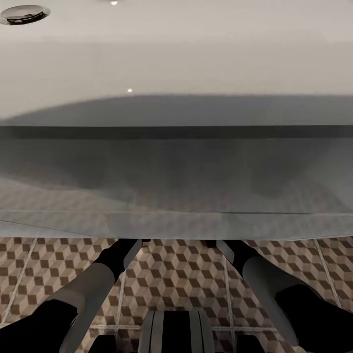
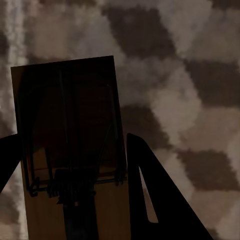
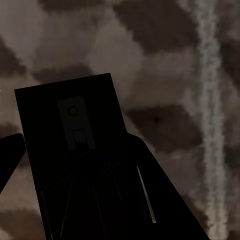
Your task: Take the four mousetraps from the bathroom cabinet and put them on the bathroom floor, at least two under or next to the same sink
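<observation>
Left gripper (image 2: 75,165) clamped on a mousetrap (image 2: 67,125), board between its fingers, above the cube-patterned bathroom floor (image 2: 190,75). Right gripper (image 3: 75,160) likewise clamped on a second mousetrap (image 3: 75,135), in deep shadow.

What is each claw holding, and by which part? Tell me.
Each claw holds a mousetrap between its fingers: the left claw grips one mousetrap by its long edges, and the right claw grips another mousetrap likewise.

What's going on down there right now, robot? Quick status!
Left gripper holding mousetrap. Right gripper holding second mousetrap. Both under sink, above bathroom floor.
</observation>
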